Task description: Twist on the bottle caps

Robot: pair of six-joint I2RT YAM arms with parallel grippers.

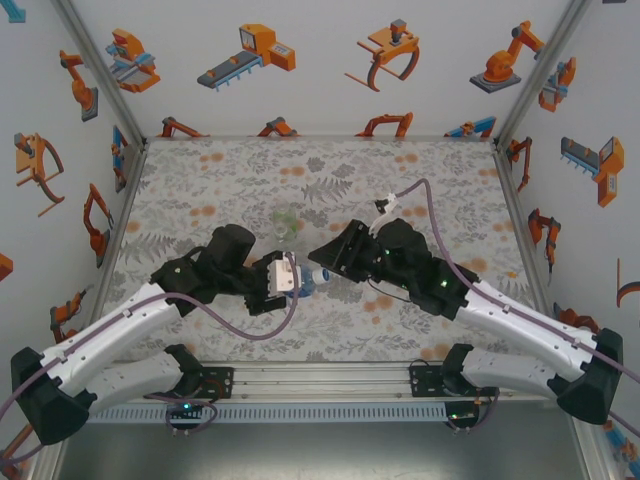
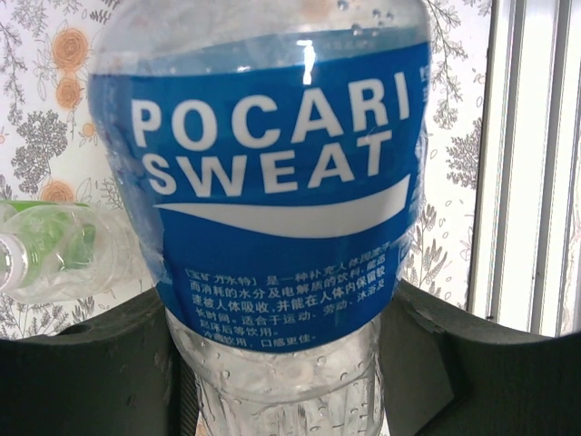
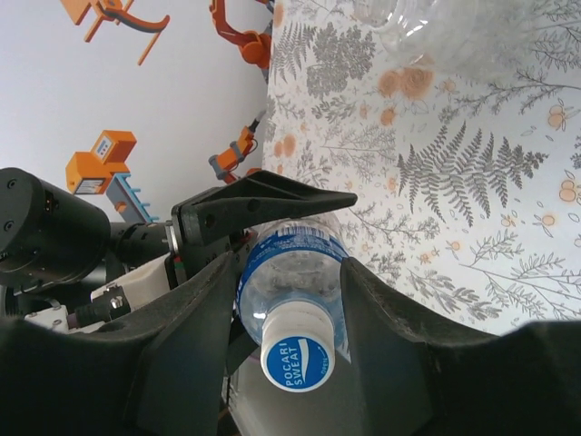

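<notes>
The fern-print table (image 1: 200, 190) fills the middle of the overhead view. Just below its centre, the left gripper (image 2: 281, 304) is clamped on the blue-label bottle (image 2: 272, 182), held sideways with its neck pointing right. The right gripper (image 3: 290, 272) straddles that neck, its jaws slightly apart with a gap on either side. A green-tinted bottle (image 2: 45, 245) lies at the left edge of the left wrist view. The white-and-blue cap (image 3: 298, 361) sits on the bottle's mouth, low centre in the right wrist view.

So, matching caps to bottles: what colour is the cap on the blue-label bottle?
White cap with a blue printed top; right wrist view shows it best.
</notes>
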